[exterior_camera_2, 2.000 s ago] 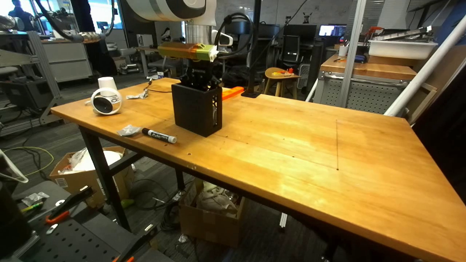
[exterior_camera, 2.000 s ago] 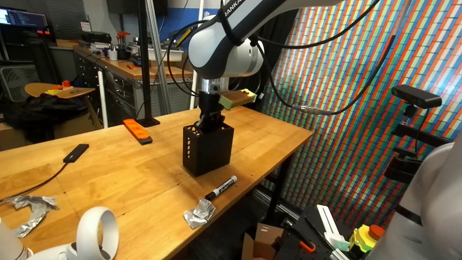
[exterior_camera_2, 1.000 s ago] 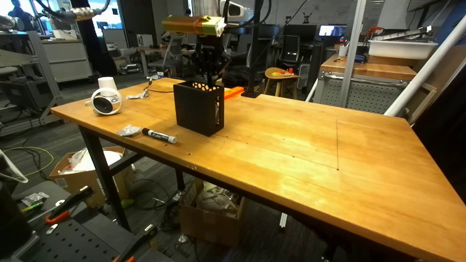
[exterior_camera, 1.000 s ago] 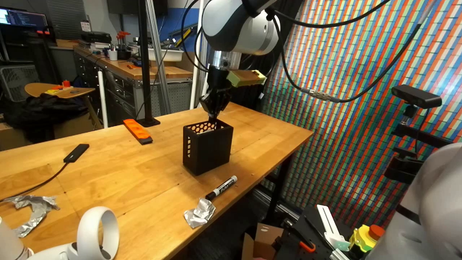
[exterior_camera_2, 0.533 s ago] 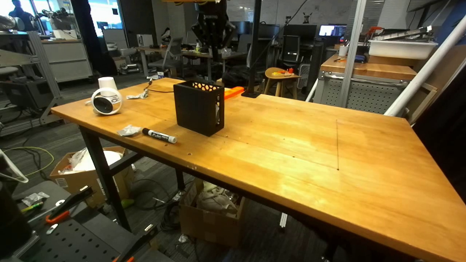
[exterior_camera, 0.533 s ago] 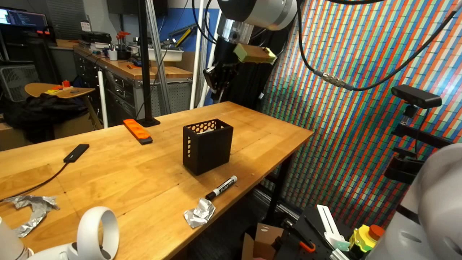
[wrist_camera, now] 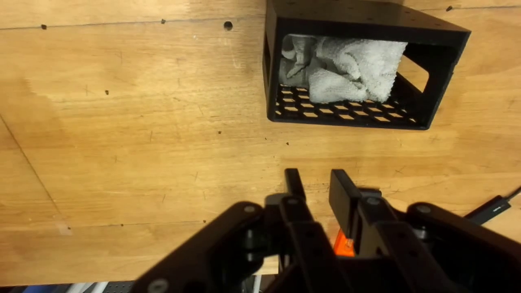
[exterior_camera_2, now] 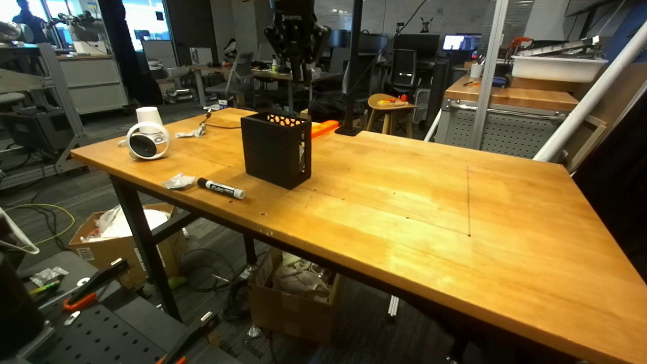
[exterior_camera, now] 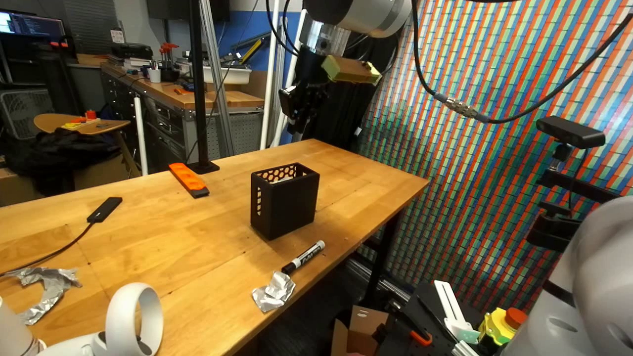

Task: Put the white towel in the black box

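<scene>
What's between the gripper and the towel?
In the wrist view, a strip of tabletop, then the mesh wall of the box, show between gripper and towel.

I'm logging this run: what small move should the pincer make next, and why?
Probably lift the pincer a little farther from the black box: the wrist view shows the white towel lying inside it, and the pincer stands open, holding nothing.

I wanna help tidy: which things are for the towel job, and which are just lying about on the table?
For the job:
black box
white towel, inside it
end effector, open

Just lying about:
marker
two silvery scraps
orange thing
cabled black gadget
white ringed gadget
white cup-shaped thing
</scene>
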### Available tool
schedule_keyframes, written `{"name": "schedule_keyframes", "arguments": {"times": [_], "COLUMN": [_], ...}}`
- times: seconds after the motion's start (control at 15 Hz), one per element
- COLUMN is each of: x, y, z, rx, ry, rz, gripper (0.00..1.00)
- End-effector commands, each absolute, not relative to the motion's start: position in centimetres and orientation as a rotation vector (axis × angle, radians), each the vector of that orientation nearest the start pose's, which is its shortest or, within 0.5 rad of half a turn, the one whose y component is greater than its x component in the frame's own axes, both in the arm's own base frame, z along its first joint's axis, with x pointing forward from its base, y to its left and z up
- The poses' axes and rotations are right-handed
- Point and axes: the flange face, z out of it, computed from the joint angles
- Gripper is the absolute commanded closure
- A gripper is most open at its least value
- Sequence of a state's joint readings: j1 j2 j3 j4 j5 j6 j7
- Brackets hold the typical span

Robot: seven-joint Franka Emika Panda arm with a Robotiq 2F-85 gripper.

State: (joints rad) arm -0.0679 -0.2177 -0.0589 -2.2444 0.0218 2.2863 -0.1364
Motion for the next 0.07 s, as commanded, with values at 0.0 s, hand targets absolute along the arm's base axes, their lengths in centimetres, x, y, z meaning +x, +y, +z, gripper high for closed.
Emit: {"name": "schedule_keyframes", "arguments": {"times": [0.0], "x": [50.20], "y": [-6.47], "z": [48.41], "rx": [-3.118], "ry": [0.005], "rz": [-0.408], "gripper": [0.74]}}
